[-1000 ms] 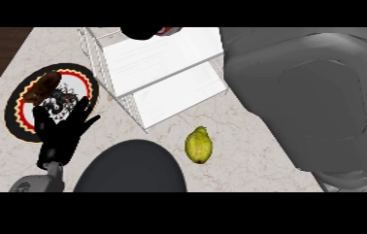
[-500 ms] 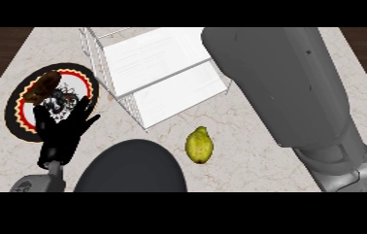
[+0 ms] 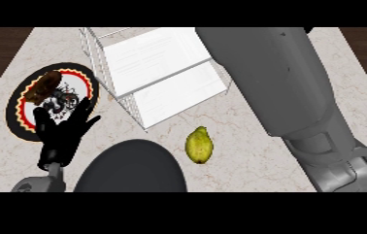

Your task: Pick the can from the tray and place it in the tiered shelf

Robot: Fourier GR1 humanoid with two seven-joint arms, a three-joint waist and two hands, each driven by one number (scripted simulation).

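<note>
The white wire tiered shelf (image 3: 165, 77) stands at the middle of the counter, its flat white levels showing. To the left lies the round tray (image 3: 22, 112) with a black rim and a patterned face; a brown lump (image 3: 43, 82) rests on it. No can shows anywhere. My left hand (image 3: 64, 127) rests open over the tray's lower right rim, fingers up. My right forearm (image 3: 279, 82) rises from the lower right and crosses the shelf's right side up to the view's top. Its hand lies beyond that edge.
A yellow-green fruit (image 3: 199, 144) lies on the marble counter (image 3: 237, 165) in front of the shelf. A dark round dome (image 3: 132, 167) fills the lower middle of the view. Dark wood shows past the counter's far corners.
A second ago a dark hand with something red showed at the shelf's far top edge; it has left the view. The right forearm now stands sharp across the shelf's right side. The left hand is unmoved.
</note>
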